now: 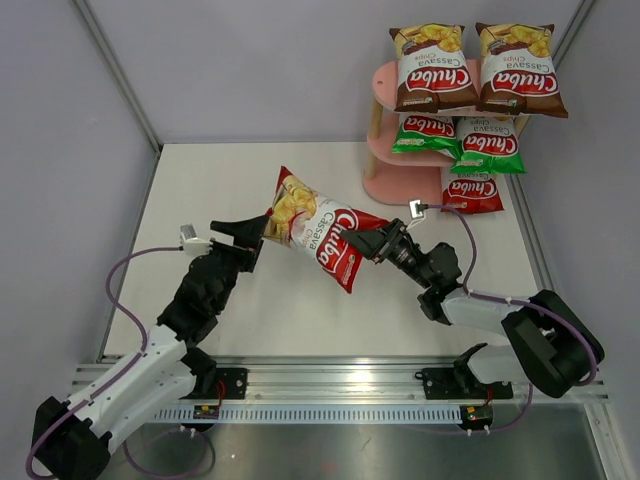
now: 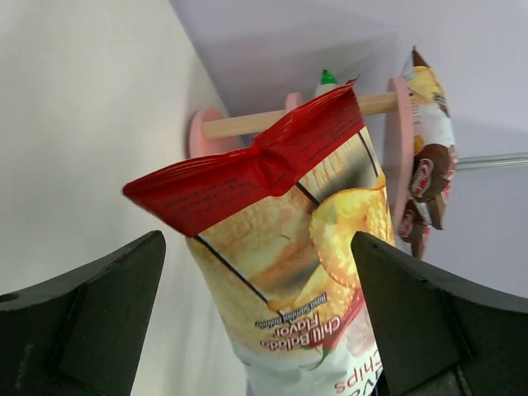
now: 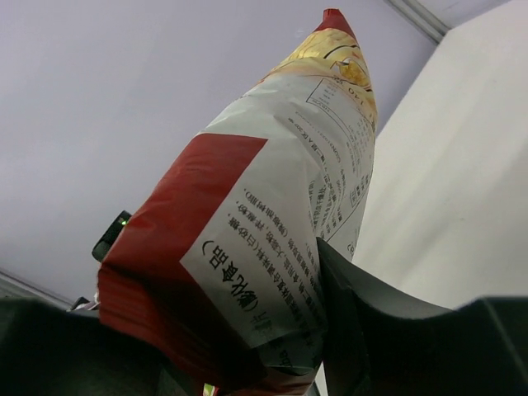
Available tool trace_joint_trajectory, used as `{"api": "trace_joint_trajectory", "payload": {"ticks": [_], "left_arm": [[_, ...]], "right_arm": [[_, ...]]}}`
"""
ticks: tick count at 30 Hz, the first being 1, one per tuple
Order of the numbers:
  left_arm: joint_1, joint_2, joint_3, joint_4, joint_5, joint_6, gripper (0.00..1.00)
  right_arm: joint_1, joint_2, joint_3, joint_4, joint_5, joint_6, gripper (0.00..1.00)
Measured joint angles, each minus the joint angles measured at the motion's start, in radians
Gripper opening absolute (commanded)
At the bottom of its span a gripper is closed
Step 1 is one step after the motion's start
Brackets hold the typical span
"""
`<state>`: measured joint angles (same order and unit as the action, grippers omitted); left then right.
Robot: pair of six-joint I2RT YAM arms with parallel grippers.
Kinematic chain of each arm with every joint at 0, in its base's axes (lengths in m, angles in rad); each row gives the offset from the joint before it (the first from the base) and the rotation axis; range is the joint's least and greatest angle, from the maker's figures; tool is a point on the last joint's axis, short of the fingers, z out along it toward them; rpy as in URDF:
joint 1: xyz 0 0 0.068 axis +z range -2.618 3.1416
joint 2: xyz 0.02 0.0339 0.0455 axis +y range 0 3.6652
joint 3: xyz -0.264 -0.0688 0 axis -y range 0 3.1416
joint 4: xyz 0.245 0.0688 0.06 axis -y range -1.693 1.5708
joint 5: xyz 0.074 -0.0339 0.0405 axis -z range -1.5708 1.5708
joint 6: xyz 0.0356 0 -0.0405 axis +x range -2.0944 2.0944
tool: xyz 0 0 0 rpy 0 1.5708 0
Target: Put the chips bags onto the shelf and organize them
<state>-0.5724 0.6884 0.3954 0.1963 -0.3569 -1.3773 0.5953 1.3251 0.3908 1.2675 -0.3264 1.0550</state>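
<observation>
Brown bags atop shelf; right end effector clenched on red bag; left end effector released.

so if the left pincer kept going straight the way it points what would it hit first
The red chips bag: its crimped top end sits right inside the open left pincer. The pink shelf lies further along that line, though how far is unclear.
</observation>
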Motion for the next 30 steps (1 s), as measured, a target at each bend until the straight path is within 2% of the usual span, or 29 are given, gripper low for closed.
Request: {"api": "trace_joint_trajectory", "payload": {"ticks": [2,11,17,23,30], "left_arm": [[-0.001,-0.019,0.003,-0.05,-0.018,0.029,0.99],[0.002,-0.047,0.018,-0.221,-0.049,0.184,0.99],[0.005,-0.037,0.155,-0.391,-0.037,0.376,0.99],[0.009,-0.029,0.303,-0.533,0.056,0.571,0.99],[0.01,-0.021,0.469,-0.739,0.196,0.777,0.99]], "right_arm": [[-0.029,0.0,-0.028,0.0,-0.001,0.014,0.17],[-0.154,0.072,-0.15,-0.001,-0.009,0.107,0.14],[-0.267,0.055,-0.223,-0.02,-0.008,0.128,0.13],[-0.41,-0.042,-0.226,-0.013,-0.027,0.12,0.13],[-0.557,-0.024,-0.2,-0.02,-0.04,0.119,0.12]]}}
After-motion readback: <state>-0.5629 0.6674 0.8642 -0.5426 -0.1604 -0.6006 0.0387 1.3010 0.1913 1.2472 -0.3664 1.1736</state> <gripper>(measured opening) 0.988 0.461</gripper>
